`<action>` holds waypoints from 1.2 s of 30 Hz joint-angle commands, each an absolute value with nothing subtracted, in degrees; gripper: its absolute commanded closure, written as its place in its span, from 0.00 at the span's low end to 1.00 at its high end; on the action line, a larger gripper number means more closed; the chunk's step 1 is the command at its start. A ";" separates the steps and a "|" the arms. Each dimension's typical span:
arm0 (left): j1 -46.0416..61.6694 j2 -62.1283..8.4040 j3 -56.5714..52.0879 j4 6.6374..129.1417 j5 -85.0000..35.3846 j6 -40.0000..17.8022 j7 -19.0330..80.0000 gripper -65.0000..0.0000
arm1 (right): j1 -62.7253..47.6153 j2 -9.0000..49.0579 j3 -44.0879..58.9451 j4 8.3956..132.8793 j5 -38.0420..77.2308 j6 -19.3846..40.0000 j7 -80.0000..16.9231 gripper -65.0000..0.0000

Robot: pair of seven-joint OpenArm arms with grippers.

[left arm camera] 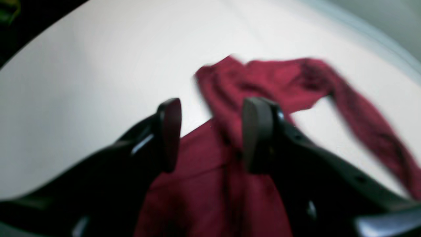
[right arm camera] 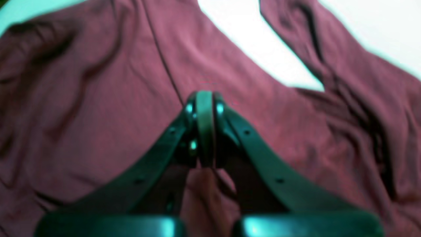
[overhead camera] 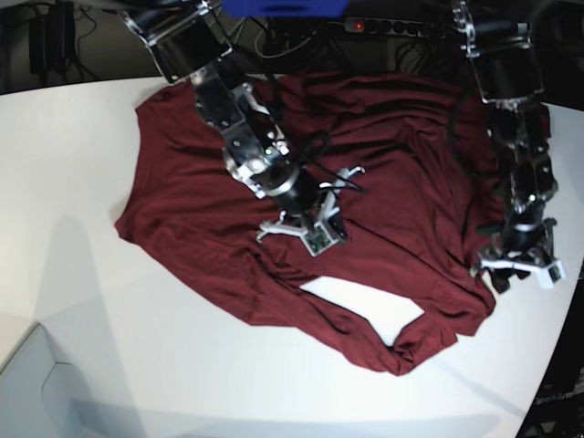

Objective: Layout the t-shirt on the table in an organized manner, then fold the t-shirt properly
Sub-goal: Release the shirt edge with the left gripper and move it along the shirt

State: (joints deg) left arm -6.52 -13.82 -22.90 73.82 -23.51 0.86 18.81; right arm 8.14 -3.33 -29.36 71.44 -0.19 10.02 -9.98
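White glossy surface (overhead camera: 82, 301) carries the maroon t-shirt (overhead camera: 201, 201), spread but rumpled, one sleeve trailing toward the near edge. Left fingers (left arm camera: 210, 135) stand parted above the cloth, holding nothing. Right fingers (right arm camera: 204, 131) pressed together over mid-shirt; whether any fabric is pinched, cannot tell. Cloth looks light, limp, prone to bunching; best pinched at hem corners or shoulder seams.
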 commanded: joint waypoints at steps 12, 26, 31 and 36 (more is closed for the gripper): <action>-4.70 -14.81 -24.31 67.21 -23.43 0.13 17.54 0.55 | 9.36 -2.68 -28.97 72.40 0.13 10.07 -8.31 1.00; -1.19 -17.45 -24.84 59.03 -20.35 0.13 17.27 0.55 | 9.80 -2.51 -28.97 72.13 0.13 10.07 -8.31 1.00; 3.56 -18.24 -24.92 64.84 -20.35 0.13 17.36 0.55 | 9.89 -2.51 -28.97 72.13 0.13 10.07 -8.31 1.00; 6.02 -17.89 -30.55 68.97 -20.35 0.13 17.80 0.55 | 9.89 -2.51 -28.97 72.22 0.13 10.07 -8.31 1.00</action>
